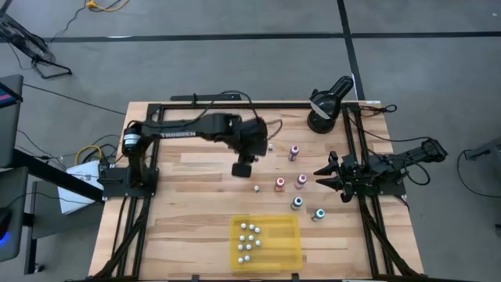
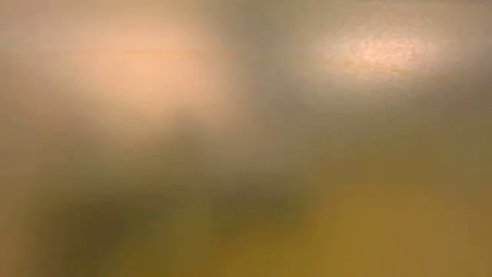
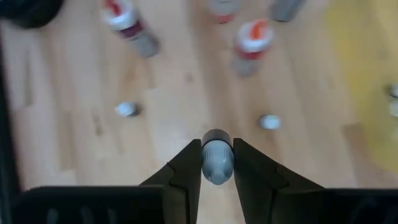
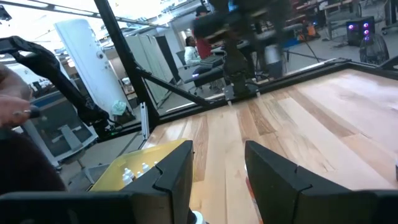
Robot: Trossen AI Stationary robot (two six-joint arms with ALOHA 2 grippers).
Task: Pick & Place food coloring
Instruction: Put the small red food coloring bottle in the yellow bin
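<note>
High view: yellow tray [image 1: 282,252] sits at the near edge of the tabletop [image 1: 188,211], with about eight white-capped food coloring bottles [image 1: 248,237] clustered in its left part. Still out on the wood: a red/pink-capped bottle [image 1: 294,151], another red-capped one [image 1: 280,184], a pink one [image 1: 300,181], two teal-capped ones [image 1: 297,203] [image 1: 318,214], and a small white-capped bottle [image 1: 256,188] alone near the middle; one more pale speck shows beside the left arm's wrist, too small to identify. Left end effector [image 1: 242,168] hangs over mid-table, left of the coloured loose bottles and well beyond the tray's far side. Left wrist view: a small grey-white bottle [image 3: 217,155] sits between the two dark fingers [image 3: 184,174], which flank it closely on both sides; whether they press on it or have begun to let go I cannot tell. Bare wood lies under it, with two white caps and red-capped bottles further off. Right end effector [image 4: 217,171] waits at the right edge of the tabletop near the coloured bottles, fingers parted with nothing between them. Low view is a blur, no use. Judgement: task partly done, a batch already in the tray, at least six bottles plus the one at the left fingers still to be placed.
</note>
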